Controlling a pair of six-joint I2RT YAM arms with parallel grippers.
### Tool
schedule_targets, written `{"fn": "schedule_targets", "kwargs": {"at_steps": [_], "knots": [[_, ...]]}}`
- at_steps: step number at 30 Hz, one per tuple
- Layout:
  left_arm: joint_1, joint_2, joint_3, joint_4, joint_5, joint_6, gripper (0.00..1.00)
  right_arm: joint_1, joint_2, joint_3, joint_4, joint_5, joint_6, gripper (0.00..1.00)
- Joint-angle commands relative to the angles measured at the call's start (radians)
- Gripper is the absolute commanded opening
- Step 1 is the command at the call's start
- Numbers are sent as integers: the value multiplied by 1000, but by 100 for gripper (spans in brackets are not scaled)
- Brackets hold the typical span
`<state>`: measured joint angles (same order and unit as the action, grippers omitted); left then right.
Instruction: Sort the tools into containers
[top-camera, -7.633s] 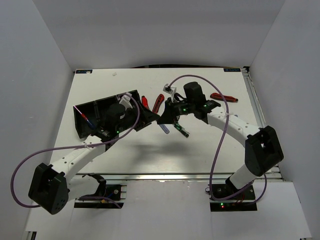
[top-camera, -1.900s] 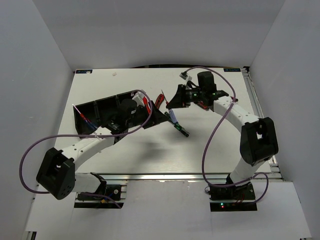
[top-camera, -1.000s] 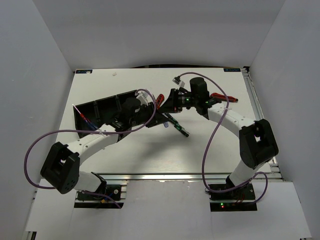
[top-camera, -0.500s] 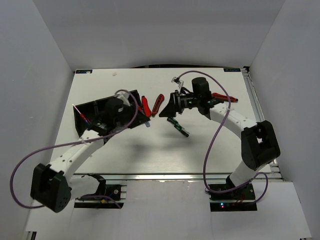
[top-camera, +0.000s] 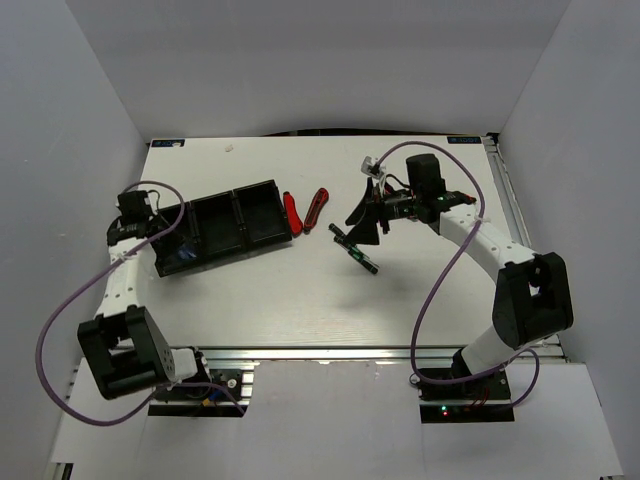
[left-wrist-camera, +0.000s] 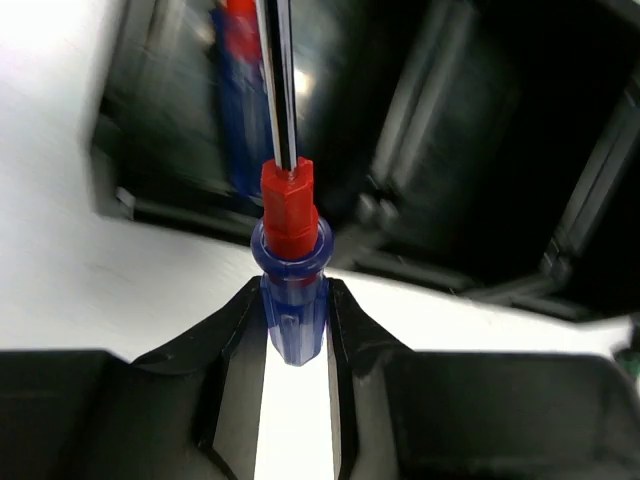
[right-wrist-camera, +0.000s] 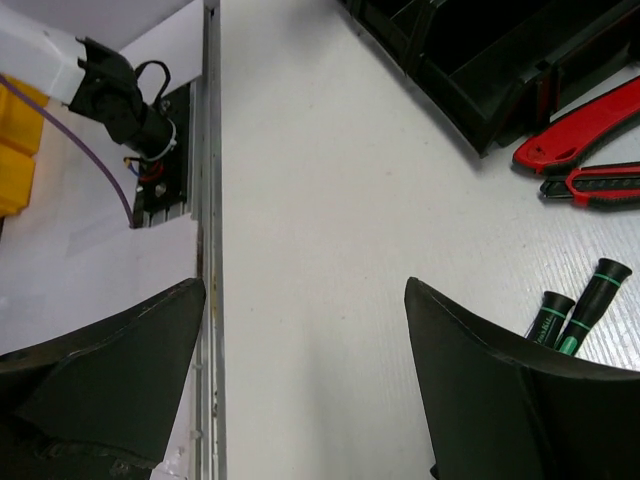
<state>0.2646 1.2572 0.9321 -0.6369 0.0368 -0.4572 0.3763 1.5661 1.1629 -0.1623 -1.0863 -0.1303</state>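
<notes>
At the far left, the left claw (left-wrist-camera: 293, 296) is clamped on a blue screwdriver (left-wrist-camera: 290, 215), gripping its handle, with the shaft pointing out over the left end of the black tray (top-camera: 232, 193). A second blue screwdriver (left-wrist-camera: 236, 120), blurred in the wrist view, already lies in that end compartment. As far as the overhead view shows, the middle and right compartments hold nothing.

Just right of the tray, two red cutters (top-camera: 303, 208) lie side by side on the white surface (top-camera: 300, 300), near the tray but outside it. Further right, two green-and-black screwdrivers (right-wrist-camera: 570, 308) lie close together, also loose on the surface.

The right claw (right-wrist-camera: 305, 287) hangs above that pair with its fingers spread wide and nothing between them.

By my reading the sorting is at an early stage: one tool is binned, one is about to be dropped, and at least four loose tools are left. The right arm seems best placed for the green-handled pair.
</notes>
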Motion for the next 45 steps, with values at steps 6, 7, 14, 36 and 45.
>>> {"fn": "schedule_targets", "kwargs": {"at_steps": [6, 7, 14, 36, 45], "knots": [[36, 182, 168, 82, -23, 92, 0, -42, -35, 15, -147, -18, -189, 87], [38, 217, 172, 88, -21, 94, 0, -45, -34, 17, -155, -15, -196, 87], [36, 307, 218, 106, -20, 123, 22, -53, -15, 49, -236, 78, -296, 87], [36, -2, 85, 112, 352, 11, 71, 32, 112, 104, -356, 612, -419, 87], [36, -234, -79, 158, 535, -153, 72, 128, 204, 77, -315, 816, -258, 82]]}}
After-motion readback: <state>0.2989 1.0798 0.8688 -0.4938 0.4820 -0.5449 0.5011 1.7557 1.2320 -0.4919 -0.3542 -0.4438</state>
